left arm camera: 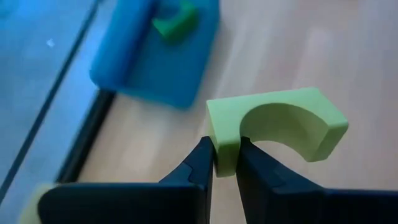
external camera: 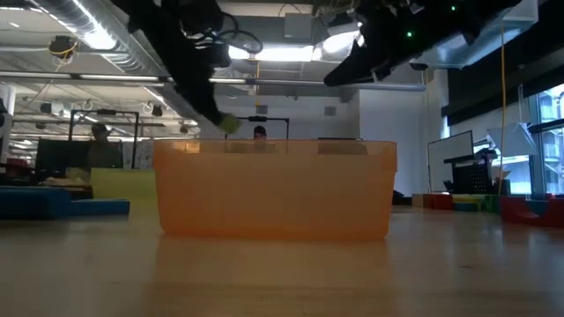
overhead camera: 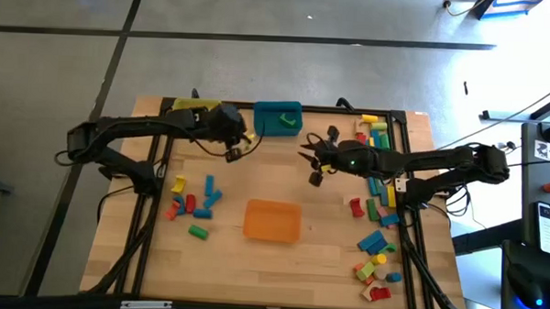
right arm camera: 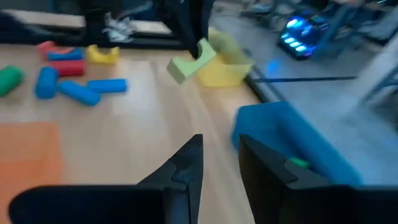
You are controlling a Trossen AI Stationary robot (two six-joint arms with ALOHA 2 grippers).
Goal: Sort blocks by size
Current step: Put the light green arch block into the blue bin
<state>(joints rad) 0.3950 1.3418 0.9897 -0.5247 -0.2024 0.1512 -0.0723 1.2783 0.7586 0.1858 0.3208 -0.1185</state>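
Near the table's far edge, the left gripper (left arm camera: 225, 163) is clamped on one leg of a light-green arch block (left arm camera: 273, 127), held above the wood between the yellow bin (overhead camera: 192, 107) and the teal bin (overhead camera: 277, 118). A green block (left arm camera: 176, 22) is seen lying inside the teal bin. Right gripper (right arm camera: 219, 157) is held over the table just beside the teal bin, fingers parted, nothing gripped. An orange bin (overhead camera: 273, 220) is placed mid-table. Loose blocks (overhead camera: 193, 202) are scattered left of it; more blocks (overhead camera: 377, 239) are spread along the right side.
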